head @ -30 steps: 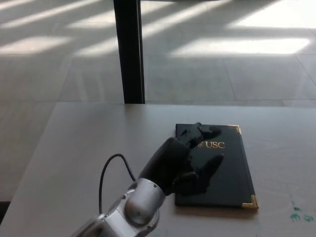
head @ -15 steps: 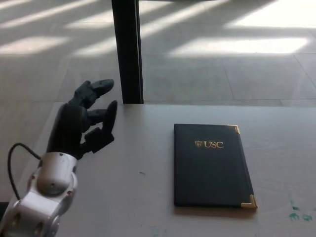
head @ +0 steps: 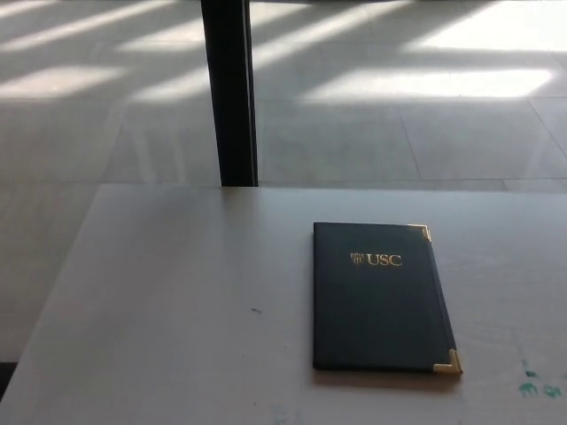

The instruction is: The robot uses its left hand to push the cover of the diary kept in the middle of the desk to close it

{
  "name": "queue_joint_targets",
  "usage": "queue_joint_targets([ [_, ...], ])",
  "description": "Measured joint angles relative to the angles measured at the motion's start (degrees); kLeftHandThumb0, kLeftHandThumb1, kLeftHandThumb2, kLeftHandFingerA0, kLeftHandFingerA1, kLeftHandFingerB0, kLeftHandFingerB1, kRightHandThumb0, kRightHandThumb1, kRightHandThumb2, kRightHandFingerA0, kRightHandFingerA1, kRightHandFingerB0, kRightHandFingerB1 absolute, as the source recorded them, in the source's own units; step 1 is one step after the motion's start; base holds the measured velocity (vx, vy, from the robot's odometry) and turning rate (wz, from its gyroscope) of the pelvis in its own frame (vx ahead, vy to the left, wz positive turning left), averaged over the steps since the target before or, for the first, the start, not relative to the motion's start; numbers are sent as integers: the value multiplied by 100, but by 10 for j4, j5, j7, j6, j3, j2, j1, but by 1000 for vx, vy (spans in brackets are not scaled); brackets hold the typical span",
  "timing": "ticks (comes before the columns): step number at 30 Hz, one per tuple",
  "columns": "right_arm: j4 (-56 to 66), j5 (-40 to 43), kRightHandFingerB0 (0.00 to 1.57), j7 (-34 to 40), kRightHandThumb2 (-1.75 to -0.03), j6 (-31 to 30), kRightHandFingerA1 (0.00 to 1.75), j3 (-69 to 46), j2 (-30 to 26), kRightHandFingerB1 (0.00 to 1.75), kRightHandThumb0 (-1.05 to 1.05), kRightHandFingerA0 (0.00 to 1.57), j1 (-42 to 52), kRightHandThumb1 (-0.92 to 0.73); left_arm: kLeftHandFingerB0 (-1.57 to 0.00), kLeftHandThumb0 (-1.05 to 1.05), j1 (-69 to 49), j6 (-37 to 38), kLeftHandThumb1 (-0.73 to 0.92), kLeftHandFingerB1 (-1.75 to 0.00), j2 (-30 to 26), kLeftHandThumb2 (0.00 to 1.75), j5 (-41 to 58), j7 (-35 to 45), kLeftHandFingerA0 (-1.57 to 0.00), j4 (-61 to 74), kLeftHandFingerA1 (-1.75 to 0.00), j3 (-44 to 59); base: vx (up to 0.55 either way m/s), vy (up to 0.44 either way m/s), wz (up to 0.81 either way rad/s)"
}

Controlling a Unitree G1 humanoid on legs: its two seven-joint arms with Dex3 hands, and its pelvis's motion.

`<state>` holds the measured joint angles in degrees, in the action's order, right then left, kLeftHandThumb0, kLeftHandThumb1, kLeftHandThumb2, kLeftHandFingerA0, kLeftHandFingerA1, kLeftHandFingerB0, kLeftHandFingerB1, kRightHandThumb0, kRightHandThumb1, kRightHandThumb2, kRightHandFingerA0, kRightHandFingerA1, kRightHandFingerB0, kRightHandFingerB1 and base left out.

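Well, the diary [head: 381, 299] lay shut and flat on the counter [head: 177, 301], gold corners square, neither hand in sight so the fingers' state was unknowable; nothing looked left but keeping clear.

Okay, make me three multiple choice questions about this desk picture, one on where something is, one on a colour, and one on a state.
1. Where does the diary lie on the desk?
A. right of the middle
B. far left edge
C. on the floor

2. What colour are the cover's corner caps?
A. silver
B. gold
C. red

3. What state is the diary in?
A. open flat
B. half open
C. closed

Answers: 1 A, it sits right of the desk's middle. 2 B, the corners gleam gold like the USC lettering. 3 C, the cover lies flat and no pages show.
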<state>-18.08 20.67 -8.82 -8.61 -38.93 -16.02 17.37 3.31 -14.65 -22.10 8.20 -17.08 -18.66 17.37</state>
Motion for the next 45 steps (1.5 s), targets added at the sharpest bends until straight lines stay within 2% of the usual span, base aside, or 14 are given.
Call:
queue_joint_targets([
  [2,0,0,71,0,-68,0,65,0,0,51,-101,104,1,-88,-35,-75,-17,9,74,-53,-4,104,0,-2,-108,-31,-122,22,0,0,0],
  [8,0,0,64,0,-117,0,66,-1,0,55,-96,98,1,-65,-46,-77,-59,45,92,-48,-5,71,-1,-6,-94,-160,-130,78,0,0,0],
  [9,0,1,62,0,-119,0,66,-1,0,54,-94,100,1,-64,-43,-73,-60,50,78,-57,-5,117,-2,-7,-99,-177,-119,80,0,0,0],
  [10,0,1,72,0,-117,0,68,-1,0,58,-95,103,0,-63,-57,-78,-61,58,91,-50,-5,73,-2,-7,-102,-202,-139,81,0,0,0],
  [16,-2,3,70,1,-69,-1,66,-4,-3,51,-101,103,-2,-89,-51,-77,-72,91,92,-46,7,72,-6,-6,-101,-231,-146,75,0,0,0],
  [17,-5,3,70,1,-68,-1,66,-4,-4,52,-100,102,-3,-90,-36,-78,-73,93,80,-54,8,118,-6,-6,-108,-228,-127,74,0,0,0],
  [21,-12,4,73,0,-65,-1,66,-5,-5,51,-102,106,-5,-88,-43,-78,-72,99,92,-44,11,78,-6,-3,-92,-219,-146,74,0,0,0],
  [22,-12,4,67,0,-118,-1,67,-5,-5,56,-93,100,-5,-63,-35,-77,-72,99,92,-40,12,72,-6,-2,-90,-217,-149,74,0,0,0],
  [23,-12,4,72,0,-67,-1,65,-5,-5,52,-100,104,-4,-89,-32,-78,-72,99,91,-39,12,72,-5,-1,-89,-214,-149,75,0,0,0],
  [34,-15,7,71,0,-68,-1,64,-5,-5,50,-99,101,-5,-89,-26,-82,-59,85,91,-40,23,73,4,23,-82,-192,-154,83,0,0,0],
  [38,-13,10,60,1,-119,-1,68,-5,-5,57,-94,94,-7,-68,-28,-82,-56,82,92,-41,25,75,7,31,-85,-190,-152,83,0,0,0],
  [41,-12,11,70,1,-68,-2,64,-5,-5,51,-100,100,-6,-90,-28,-81,-56,79,92,-41,26,73,8,34,-88,-185,-147,83,0,0,0],
  [42,-13,11,61,1,-119,-2,67,-5,-6,56,-98,95,-7,-68,-30,-79,-57,78,92,-41,26,73,8,34,-89,-184,-145,83,0,0,0],
  [45,-17,11,63,0,-118,-1,68,-5,-9,56,-95,97,-9,-67,-29,-80,-57,78,92,-40,28,74,10,35,-91,-180,-145,83,0,0,0],
])
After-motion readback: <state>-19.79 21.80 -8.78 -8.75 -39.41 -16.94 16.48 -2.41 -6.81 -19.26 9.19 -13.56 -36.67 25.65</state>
